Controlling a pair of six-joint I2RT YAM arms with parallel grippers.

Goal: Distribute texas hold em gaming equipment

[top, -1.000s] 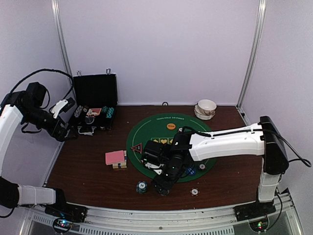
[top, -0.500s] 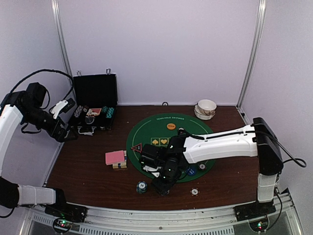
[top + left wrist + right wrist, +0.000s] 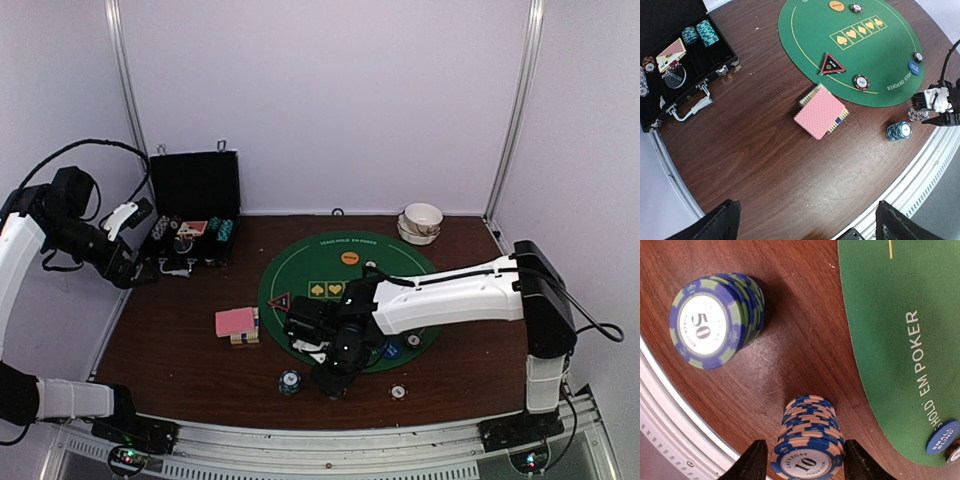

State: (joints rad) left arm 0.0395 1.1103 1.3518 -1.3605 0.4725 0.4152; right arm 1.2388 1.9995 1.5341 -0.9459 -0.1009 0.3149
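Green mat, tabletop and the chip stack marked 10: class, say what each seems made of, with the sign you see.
Green mat: likely felt or cloth, matte, with printed lettering. Tabletop: wood or wood-look laminate, satin; grain and fine scratches show. Chip stack marked 10: probably moulded plastic or clay composite, slight sheen, striped edges, printed centre label.

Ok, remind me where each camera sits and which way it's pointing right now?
Top external: fixed above and behind the bases, looking down over the table; left arm raised beside the black case, right arm stretched over the green mat.
Left wrist: high at the left, looking down across the table; open left gripper at the bottom edge.
Right wrist: low over the wood, right gripper straddling the 10 chip stack.
Shared: both wrist views show the 50 chip stack and that 10 stack.
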